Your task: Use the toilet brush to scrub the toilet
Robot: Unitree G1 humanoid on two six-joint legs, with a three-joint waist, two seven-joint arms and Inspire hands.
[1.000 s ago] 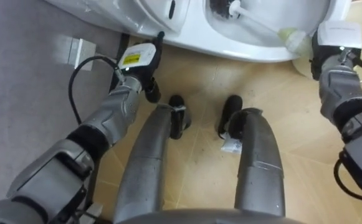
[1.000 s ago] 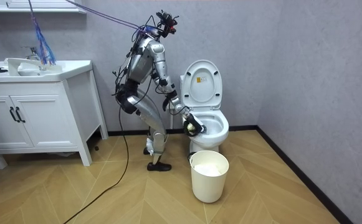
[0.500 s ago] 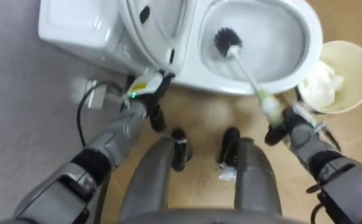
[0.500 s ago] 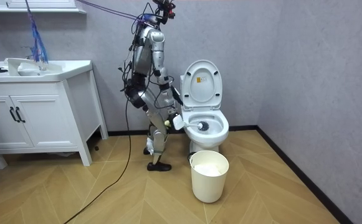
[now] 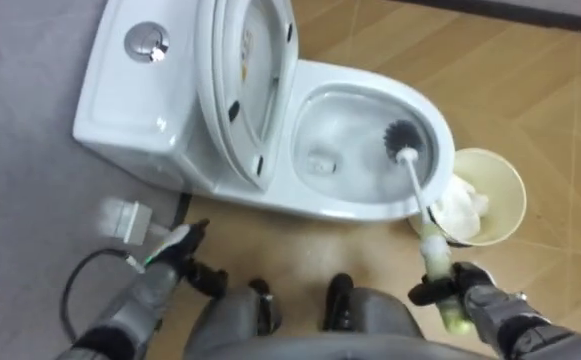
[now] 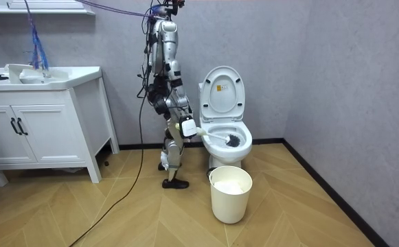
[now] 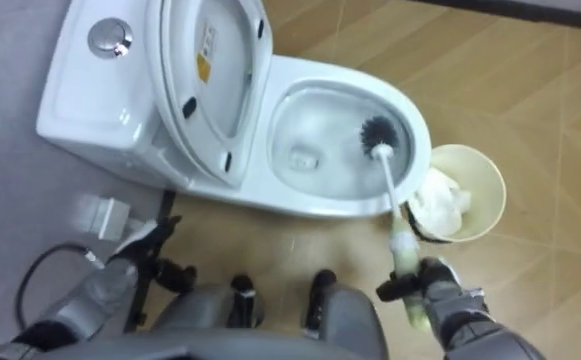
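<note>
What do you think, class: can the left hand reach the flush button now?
Probably yes: the left hand hangs near the tank, the flush button on top is uncovered, nothing lies between.

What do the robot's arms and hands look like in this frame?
The left forearm and right forearm are grey, metallic and segmented. The left hand is black with a small white tag at its back; a black cable loops beside that arm. The right hand is black too.

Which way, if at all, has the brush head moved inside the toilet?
Yes. The brush head has slid across the bowl, away from the raised seat, towards the front rim by the bin.
</note>
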